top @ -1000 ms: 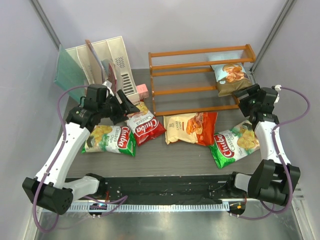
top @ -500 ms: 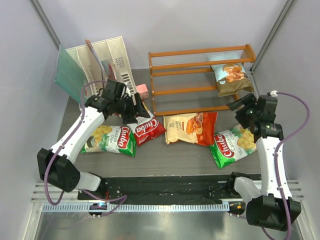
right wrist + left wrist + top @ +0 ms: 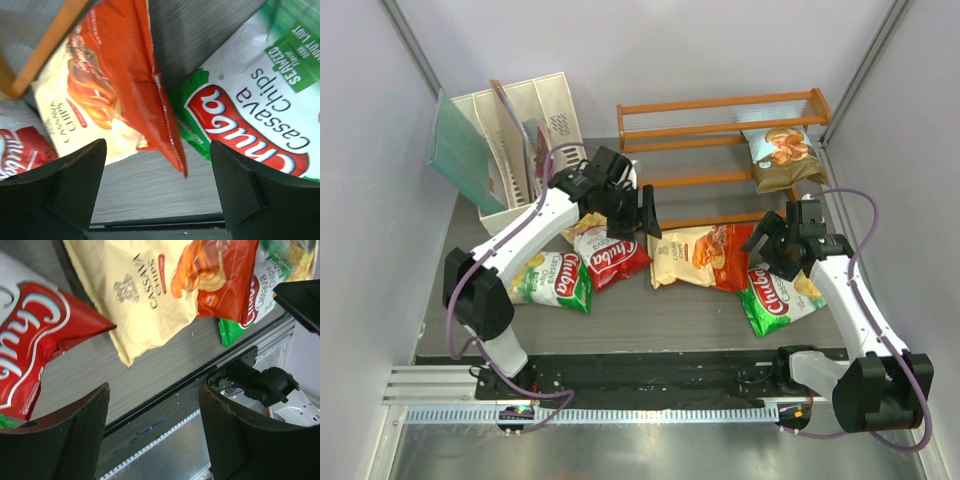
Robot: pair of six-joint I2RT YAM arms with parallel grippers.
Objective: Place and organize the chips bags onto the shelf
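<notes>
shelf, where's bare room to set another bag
The shelf tiers are bare from their left end to the light-blue/brown bag at the right end. The table has a bare strip between the cream/orange-red bag and the near black rail. Crowded: in front of the shelf, red bag and green bag flanking it.

Free shelf room beside light-blue bag

The chips bags are glossy printed film, creased and catching highlights. The shelf is smooth orange-brown wood with a slight sheen. The table is matt grey with a wood grain. The file organizer is white plastic. The left hand and right hand have matt black fingers, finely textured inside. The near rail is brushed metal.
</notes>
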